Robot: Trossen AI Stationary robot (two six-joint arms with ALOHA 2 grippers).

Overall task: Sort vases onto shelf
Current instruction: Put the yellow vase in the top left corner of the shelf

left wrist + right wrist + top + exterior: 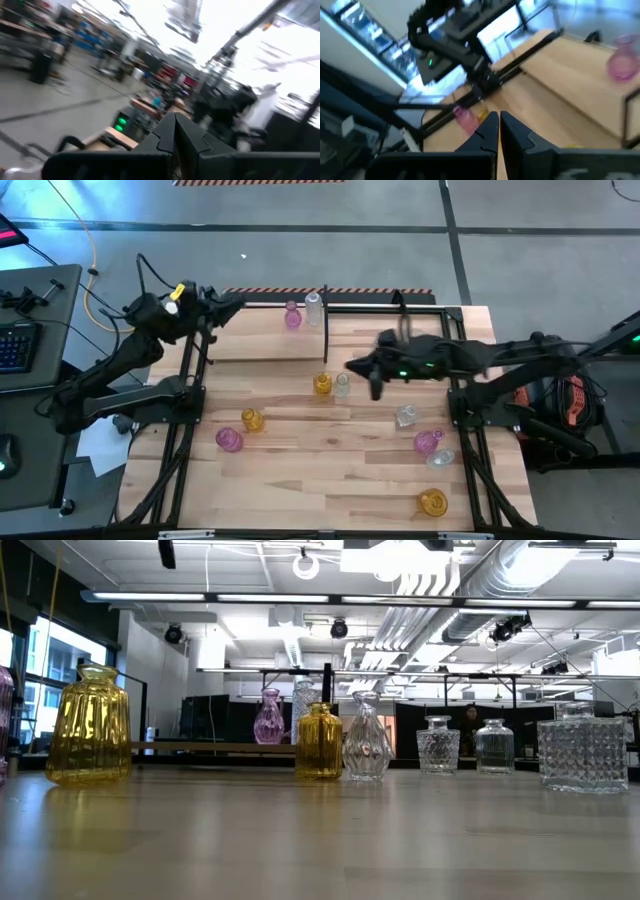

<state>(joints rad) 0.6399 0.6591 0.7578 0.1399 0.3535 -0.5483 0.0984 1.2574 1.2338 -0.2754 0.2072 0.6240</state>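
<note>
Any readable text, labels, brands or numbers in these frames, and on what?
None can be read. The vases and the shelf carry no visible lettering. Background signs and screens in the low and wrist views are too blurred to read.

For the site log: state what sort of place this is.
Probably an industrial lab or workshop: exposed ceiling ducts, hazard-striped tape on a concrete floor, and a butcher-block table with two robot arms.
</note>
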